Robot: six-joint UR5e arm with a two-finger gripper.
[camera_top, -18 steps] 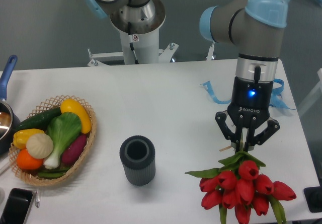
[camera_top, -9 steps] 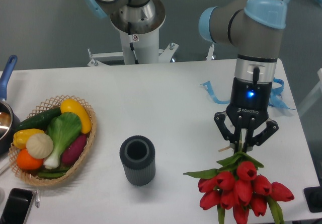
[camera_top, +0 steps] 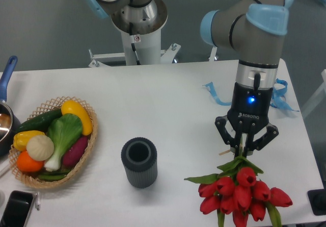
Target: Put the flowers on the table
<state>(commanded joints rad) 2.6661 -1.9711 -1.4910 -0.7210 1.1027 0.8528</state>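
The gripper stays clenched on the stems and has carried the flowers slightly nearer and left – they hang over the table near-right corner, so release seems close.

I see the white table carrying a vegetable basket, a dark ribbed cup, blue ribbon and a phone.
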